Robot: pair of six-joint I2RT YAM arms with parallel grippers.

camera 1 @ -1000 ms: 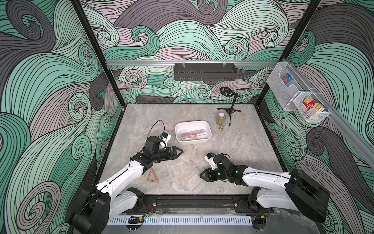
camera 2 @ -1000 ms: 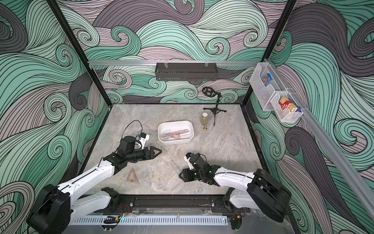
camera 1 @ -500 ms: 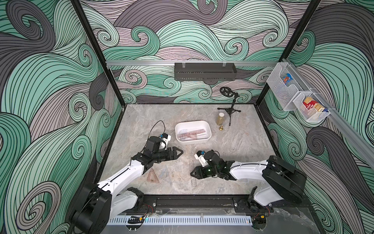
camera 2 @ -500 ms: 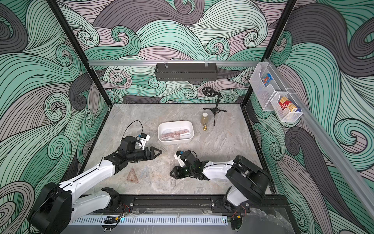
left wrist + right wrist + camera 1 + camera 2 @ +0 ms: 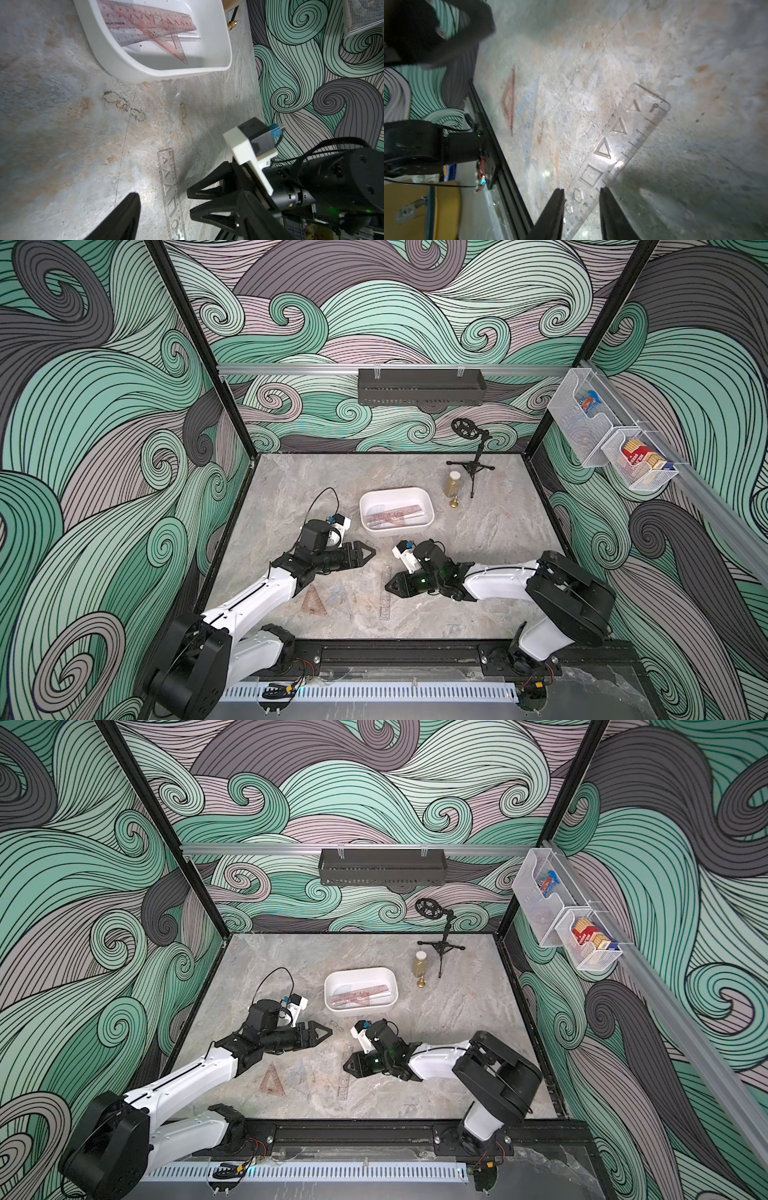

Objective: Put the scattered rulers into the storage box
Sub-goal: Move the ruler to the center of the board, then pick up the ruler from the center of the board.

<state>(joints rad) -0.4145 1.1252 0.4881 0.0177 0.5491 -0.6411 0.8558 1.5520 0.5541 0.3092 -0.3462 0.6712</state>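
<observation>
The white storage box point(image 5: 430, 510) point(image 5: 393, 990) point(image 5: 116, 62) holds reddish rulers point(image 5: 392, 514) point(image 5: 149, 20). On the table near the front lie a clear straight ruler point(image 5: 385, 600) point(image 5: 343, 1085) point(image 5: 172, 193) point(image 5: 623, 141), a reddish-brown set square point(image 5: 312, 601) point(image 5: 272, 1080) point(image 5: 509, 104) and a bluish set square point(image 5: 338, 596) point(image 5: 300, 1076) point(image 5: 529, 108). My right gripper point(image 5: 389, 587) point(image 5: 347, 1065) point(image 5: 581, 192) is low over the clear ruler, its jaws narrowly apart. My left gripper point(image 5: 371, 551) point(image 5: 328, 1029) hovers open and empty in front of the box.
A small bottle point(image 5: 453, 485), a brass piece point(image 5: 455, 502) and a black tripod stand point(image 5: 473, 464) are behind and right of the box. A black tray point(image 5: 419, 386) hangs on the back wall, and wire-mesh baskets point(image 5: 598, 427) on the right wall.
My right arm has swung left to the clear ruler and its jaws have narrowed. The left arm has barely moved.
</observation>
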